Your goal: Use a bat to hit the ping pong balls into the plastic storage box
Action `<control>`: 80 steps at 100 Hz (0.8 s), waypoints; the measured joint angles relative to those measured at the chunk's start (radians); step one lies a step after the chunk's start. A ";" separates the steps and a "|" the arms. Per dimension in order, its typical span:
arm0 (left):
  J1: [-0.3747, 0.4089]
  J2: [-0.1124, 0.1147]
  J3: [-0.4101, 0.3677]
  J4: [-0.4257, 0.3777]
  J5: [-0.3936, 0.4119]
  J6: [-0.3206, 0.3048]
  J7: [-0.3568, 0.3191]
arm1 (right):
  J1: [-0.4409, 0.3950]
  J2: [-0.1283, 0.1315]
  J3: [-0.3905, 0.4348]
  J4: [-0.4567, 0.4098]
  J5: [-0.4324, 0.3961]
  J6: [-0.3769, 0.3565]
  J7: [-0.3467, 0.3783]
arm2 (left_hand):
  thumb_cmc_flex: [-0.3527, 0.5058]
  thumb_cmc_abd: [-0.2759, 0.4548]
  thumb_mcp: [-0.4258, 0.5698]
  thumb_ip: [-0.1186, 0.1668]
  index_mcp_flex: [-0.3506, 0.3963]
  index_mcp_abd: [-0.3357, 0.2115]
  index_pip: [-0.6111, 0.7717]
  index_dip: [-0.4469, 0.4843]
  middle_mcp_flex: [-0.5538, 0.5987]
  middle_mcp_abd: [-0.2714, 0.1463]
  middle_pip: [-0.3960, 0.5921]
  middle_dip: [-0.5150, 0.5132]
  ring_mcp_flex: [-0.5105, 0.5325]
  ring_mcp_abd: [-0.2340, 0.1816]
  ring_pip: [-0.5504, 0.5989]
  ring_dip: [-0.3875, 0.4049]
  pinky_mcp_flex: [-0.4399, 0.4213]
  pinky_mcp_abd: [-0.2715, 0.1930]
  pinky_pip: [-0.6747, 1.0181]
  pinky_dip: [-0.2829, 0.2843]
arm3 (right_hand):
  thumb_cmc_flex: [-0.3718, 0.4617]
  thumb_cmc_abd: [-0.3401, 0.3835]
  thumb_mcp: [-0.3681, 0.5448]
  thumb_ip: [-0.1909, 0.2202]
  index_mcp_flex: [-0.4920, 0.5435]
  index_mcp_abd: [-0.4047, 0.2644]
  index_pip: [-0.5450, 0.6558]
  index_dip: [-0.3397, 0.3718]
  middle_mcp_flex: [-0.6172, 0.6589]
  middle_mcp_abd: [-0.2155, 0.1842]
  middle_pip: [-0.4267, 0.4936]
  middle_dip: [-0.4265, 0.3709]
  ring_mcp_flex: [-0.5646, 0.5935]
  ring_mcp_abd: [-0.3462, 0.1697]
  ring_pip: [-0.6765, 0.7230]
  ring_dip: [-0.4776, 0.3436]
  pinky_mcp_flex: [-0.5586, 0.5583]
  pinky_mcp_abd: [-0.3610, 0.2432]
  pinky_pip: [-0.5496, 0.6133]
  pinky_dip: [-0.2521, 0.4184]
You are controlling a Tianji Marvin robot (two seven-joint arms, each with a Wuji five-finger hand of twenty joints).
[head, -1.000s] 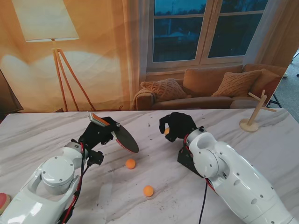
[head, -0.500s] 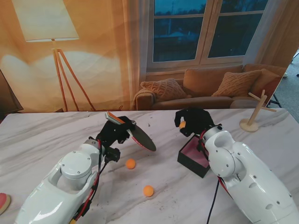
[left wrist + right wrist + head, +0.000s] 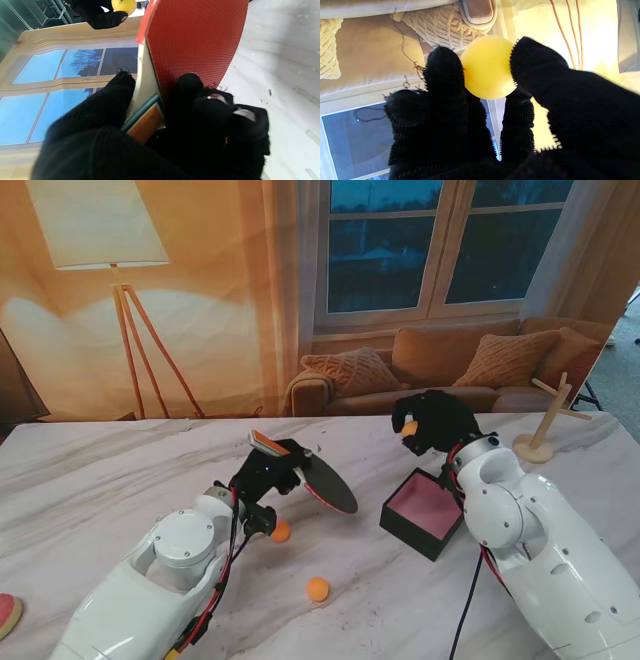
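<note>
The left hand (image 3: 268, 472) grips the ping pong bat (image 3: 325, 480) by its handle, blade slanting over the marble table (image 3: 80, 470). The right hand (image 3: 435, 422) pinches a yellow ball (image 3: 409, 427) aloft, beyond the black, pink-lined storage box (image 3: 425, 512). Two orange balls lie toward the table's near edge: one (image 3: 281, 531) beside the left wrist, another (image 3: 317, 588) nearer to me.

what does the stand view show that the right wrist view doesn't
Only the stand view shows the left hand gripping the bat, the black box with its pink inside, two loose balls on the table, and the wooden stand. Only the right wrist view shows the fingertips pinching the held ball close up. Both show the right hand holding that ball, with the printed sofa and window backdrop behind.
</note>
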 measured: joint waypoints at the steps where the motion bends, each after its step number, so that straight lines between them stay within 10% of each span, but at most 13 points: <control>1: 0.000 0.000 0.001 0.001 -0.001 -0.001 0.000 | 0.000 0.000 0.001 -0.001 0.000 -0.001 0.000 | 0.000 0.000 0.000 0.000 0.000 0.000 0.000 0.000 0.000 0.000 0.000 0.000 0.000 0.000 0.000 0.000 0.000 0.000 0.000 0.000 | 0.000 0.000 0.000 0.000 0.000 0.000 0.000 0.000 0.000 0.000 0.000 0.000 0.000 0.000 0.000 0.000 0.000 0.000 0.000 0.000; 80: -0.022 -0.013 0.057 0.075 -0.058 -0.152 -0.023 | -0.072 -0.006 0.067 -0.151 0.175 0.009 0.026 | -0.013 -0.001 0.039 0.000 -0.004 -0.028 0.020 0.036 -0.010 0.000 -0.036 0.000 -0.074 0.022 -0.084 0.048 -0.101 -0.004 -0.086 0.069 | 0.000 0.040 -0.028 0.000 0.000 -0.002 0.000 0.000 0.000 0.001 -0.010 0.009 0.000 0.000 -0.001 0.000 -0.002 0.000 0.000 0.003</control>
